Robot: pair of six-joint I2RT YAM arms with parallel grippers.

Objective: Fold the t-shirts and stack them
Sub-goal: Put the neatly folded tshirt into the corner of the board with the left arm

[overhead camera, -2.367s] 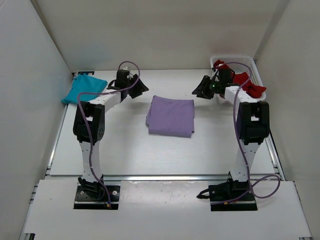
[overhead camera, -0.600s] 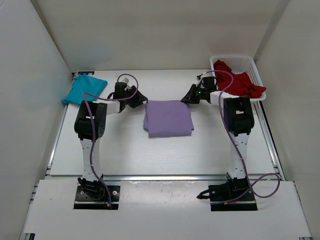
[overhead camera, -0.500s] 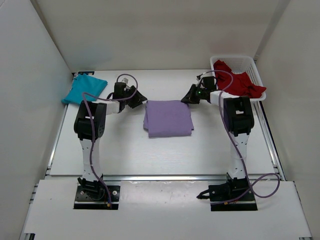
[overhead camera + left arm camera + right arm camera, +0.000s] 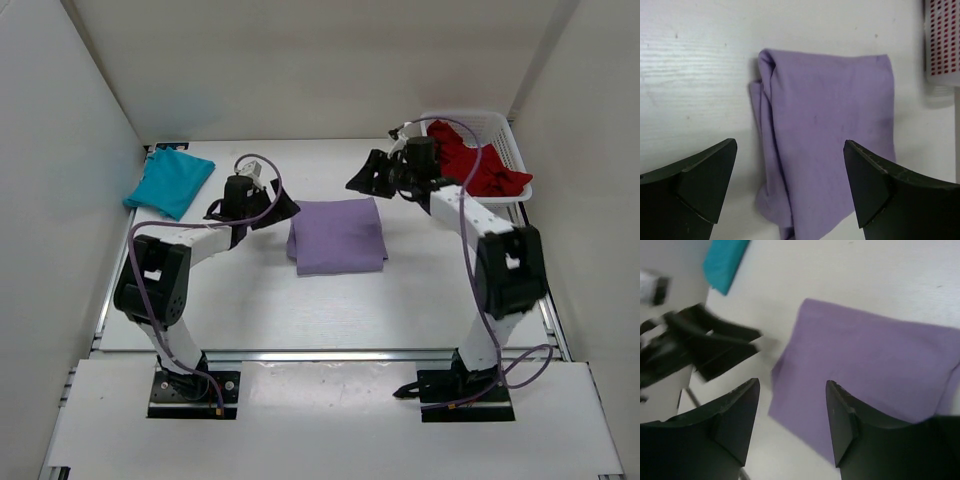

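Currently seeing purple shirt (image 4: 338, 235) folded flat at centre of table (image 4: 250, 300), long axis 9-to-3. Teal shirt (image 4: 170, 182) at 10 o'clock. Red shirt (image 4: 485, 165) heaped in basket (image 4: 478, 118) at 2, partly hidden behind right arm's cable. Right wrist view blurred. Left gripper (image 4: 278, 208) at purple's 9 o'clock edge, elbow low, jaws wide. Right gripper (image 4: 362, 178) near its 1 o'clock corner, arm stretched forward, jaws parted.
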